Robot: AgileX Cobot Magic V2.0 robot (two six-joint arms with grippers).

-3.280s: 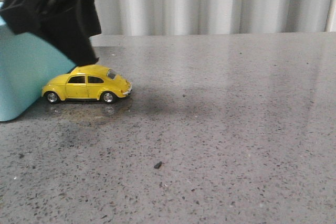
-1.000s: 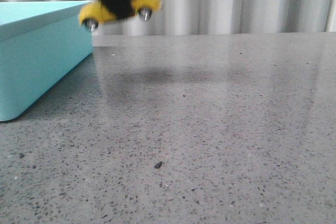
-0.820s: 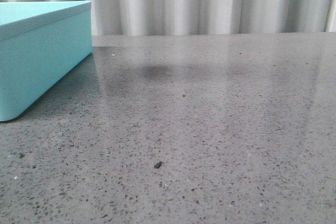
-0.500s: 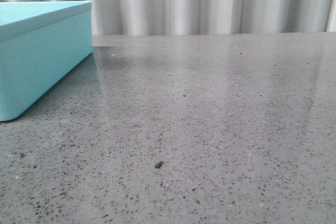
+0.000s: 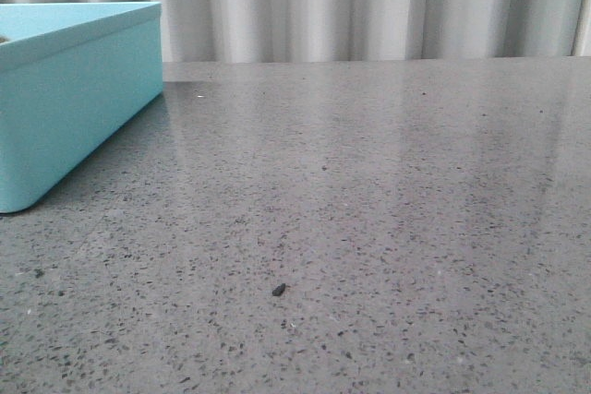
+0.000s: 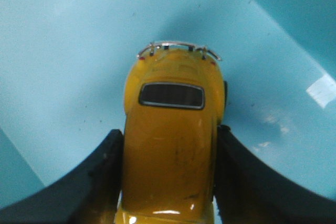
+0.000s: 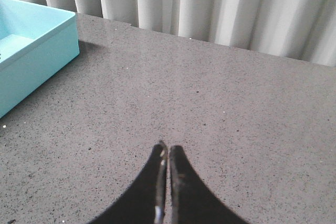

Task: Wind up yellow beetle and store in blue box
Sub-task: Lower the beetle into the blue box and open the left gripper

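Observation:
In the left wrist view my left gripper (image 6: pixel 169 136) is shut on the yellow beetle (image 6: pixel 173 129), its black fingers (image 6: pixel 102 171) pressed against both sides of the car. The beetle hangs over the light blue floor of the blue box (image 6: pixel 63 35); whether its wheels touch the floor I cannot tell. The blue box stands at the table's far left in the front view (image 5: pixel 65 108) and shows in the right wrist view (image 7: pixel 31 51). Only a sliver of the car or my left gripper shows at the left edge of the front view, just over the box's rim. My right gripper (image 7: pixel 168 149) is shut and empty above the grey table.
The grey speckled table (image 5: pixel 369 209) stretches right of the box. A small dark speck (image 5: pixel 278 290) lies on it near the front. A pale pleated curtain (image 5: pixel 369 6) hangs behind the table's far edge.
The left gripper lifted the beetle from the table beside the box, carried it up and left out of the front view, and now holds it over the box's inside.

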